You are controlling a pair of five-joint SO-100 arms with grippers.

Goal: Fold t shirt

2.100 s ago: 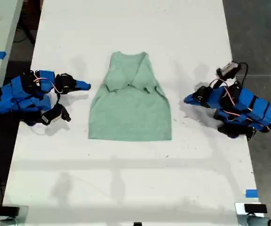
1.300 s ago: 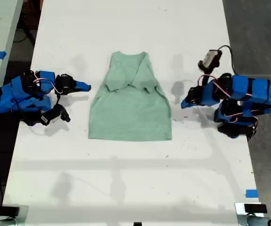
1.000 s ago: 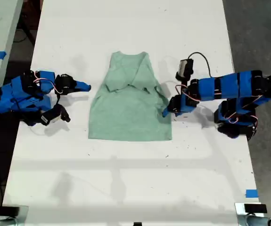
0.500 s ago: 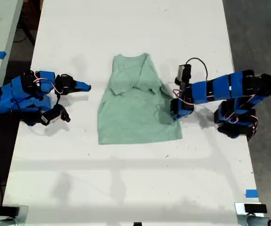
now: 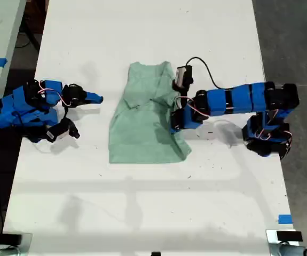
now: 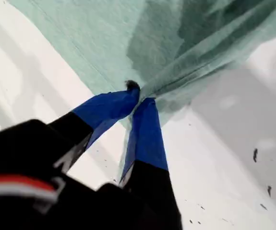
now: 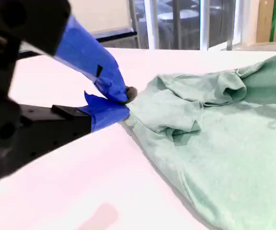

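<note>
One arm has done all the moving. My first gripper is pinched tight on a gathered bunch of fabric from the t shirt, and the cloth fans out from its blue tips in taut creases and hangs off the white table. Two seconds ago this arm lay folded at the exterior view's right, well clear of the garment. It has since reached in, taken the side hem nearest it, tugged the whole shirt a little toward the exterior view's right, and is now carrying that edge up and over toward the shirt's middle.

The shirt still lies in the middle of the table with its neck at the exterior view's top, sleeves already turned in. It now looks narrower, because the side at the exterior view's right is raised and doubled inward, with a rumpled flap near the bottom hem.

I judge the lengthwise side fold to be under way but not laid. The lifted edge still has to be carried across and set down flat, and the loose lower corner may bunch if I let go too soon.

My second gripper rests at the exterior view's left with its tips together on nothing. It is apart from the shirt and has not moved.
</note>
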